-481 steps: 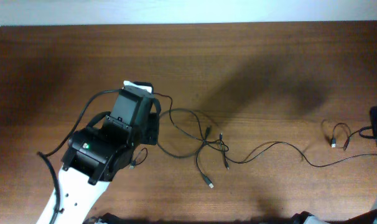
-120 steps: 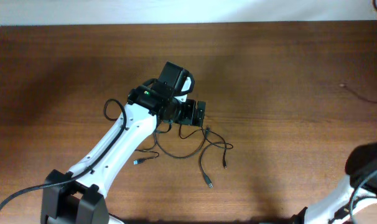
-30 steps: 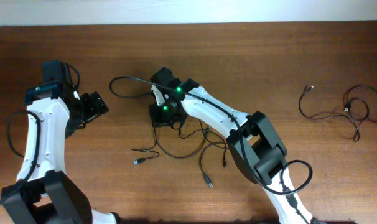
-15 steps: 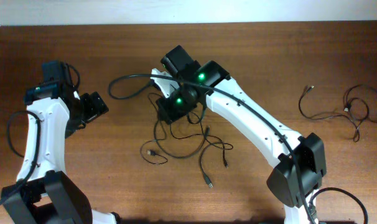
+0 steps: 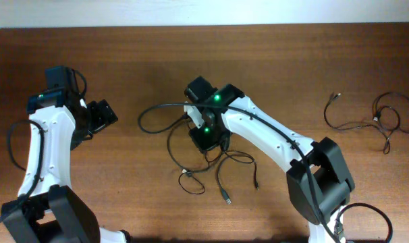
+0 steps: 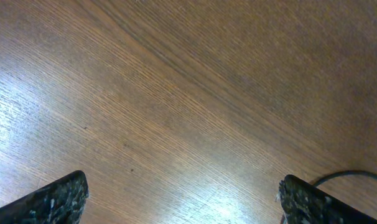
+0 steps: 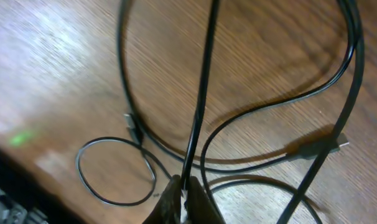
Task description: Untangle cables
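Right around the middle of the table [image 5: 292,61], the cable tangle [image 5: 214,162] sprawled in loose black loops with no real single axis. Its free ends trailed away from the right gripper [image 5: 206,138] toward the front edge, and one plug tip [image 5: 227,198] pointed out that way.

The right gripper sat on the tangle's far side, fingers pinched together on one strand [image 7: 200,106]. From the wrist cam that strand ran nearly straight up from the fingertips and out the top of the frame, pulled taut. Slack loops curved around it on both sides, with another plug [image 7: 338,144] lying flat off to its right.

The left gripper [image 5: 103,115] was well off to the tangle's left, fingers spread wide over bare wood and touching nothing. Its own camera only caught the two tips [image 6: 58,199].

A second loose cable [image 5: 376,121] lay well apart on the tangle's right, coiled up on its own.

Hard to make out: the gripper body covered the top of the tangle from overhead, so I couldn't tell how the loops crossed there. The right wrist shot was blurry, and a bit of dark cord [image 6: 353,177] got cut off at the left wrist frame's edge.
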Controlling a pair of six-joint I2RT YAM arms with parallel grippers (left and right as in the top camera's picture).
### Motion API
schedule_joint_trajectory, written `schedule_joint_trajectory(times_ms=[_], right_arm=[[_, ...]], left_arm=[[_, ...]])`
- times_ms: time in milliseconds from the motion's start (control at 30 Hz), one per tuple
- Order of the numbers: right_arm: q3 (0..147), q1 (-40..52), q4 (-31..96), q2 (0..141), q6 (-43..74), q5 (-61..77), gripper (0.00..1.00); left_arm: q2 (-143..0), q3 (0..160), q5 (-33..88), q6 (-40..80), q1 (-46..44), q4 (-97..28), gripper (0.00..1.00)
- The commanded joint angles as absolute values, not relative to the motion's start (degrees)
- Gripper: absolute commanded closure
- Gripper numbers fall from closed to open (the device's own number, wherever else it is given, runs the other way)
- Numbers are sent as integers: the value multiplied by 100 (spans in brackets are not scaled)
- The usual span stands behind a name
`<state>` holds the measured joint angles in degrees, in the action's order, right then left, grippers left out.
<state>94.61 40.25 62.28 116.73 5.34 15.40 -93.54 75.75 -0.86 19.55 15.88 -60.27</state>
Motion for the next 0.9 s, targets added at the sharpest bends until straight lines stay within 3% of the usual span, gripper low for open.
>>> schedule_joint_trajectory(times_ms=[0, 233, 367, 700, 867], right_arm=[[9212, 4010, 6123, 11566, 467, 1251, 96], [8842, 4010, 5918, 11566, 467, 832, 94], [8737, 4010, 5885, 11566, 467, 825, 81], [8368, 4012, 5677, 11566, 493, 854, 28], [8305, 4016, 5345, 11566, 1553, 1026, 28]], left_arm=[[-9262, 7612, -80, 2012, 1608, -6034, 1], [-9262, 7612, -80, 2012, 1608, -6034, 1], [-9262, 7612, -82, 2012, 1608, -6034, 1], [-9262, 7612, -82, 2012, 1608, -6034, 1], [-9262, 7612, -80, 2012, 1608, -6034, 1]])
